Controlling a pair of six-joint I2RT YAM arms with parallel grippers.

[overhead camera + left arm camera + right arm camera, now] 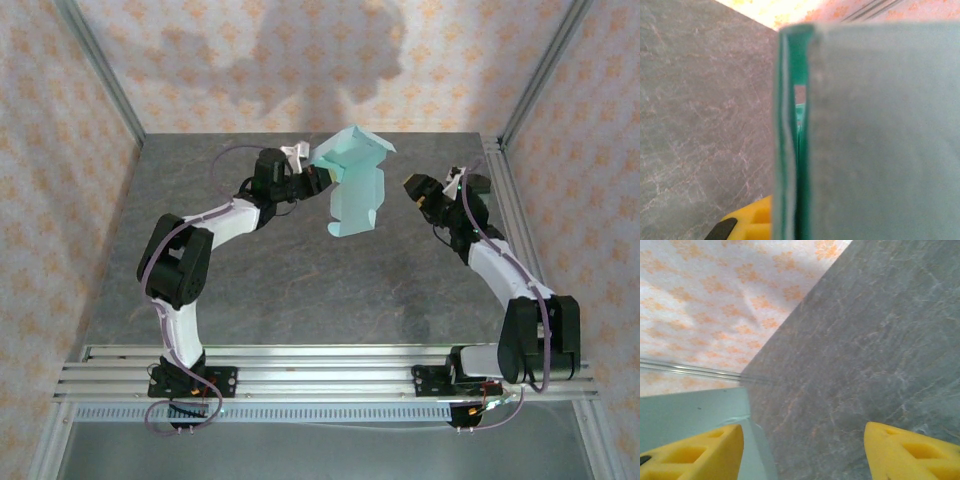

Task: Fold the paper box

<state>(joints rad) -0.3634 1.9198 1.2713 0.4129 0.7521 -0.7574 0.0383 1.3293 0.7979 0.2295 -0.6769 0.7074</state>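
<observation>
The left end effector (318, 178) sits at the paper box's left edge, clamped tight on the thin card. In the left wrist view one yellow finger (747, 222) pokes out at the bottom, pressed against the box's folded edge. The paper box (355, 185) is raised off the grey bench (300, 280) and hangs from that grip. It is pale mint green and partly folded, with an angled top panel and a longer panel with tabbed edges drooping below it. Close up, the paper box (880, 140) shows a broad flat face to the right and a narrow doubled fold down its left side, with a darker green slot between the layers. The bench (700, 100) lies beyond it on the left.

To the right of the box, apart from it, the right end effector (420, 190) points toward the card. In the right wrist view the right end effector (802, 455) has its yellow fingers (912, 452) spread well apart, with bare bench and an edge of the box showing between them.
</observation>
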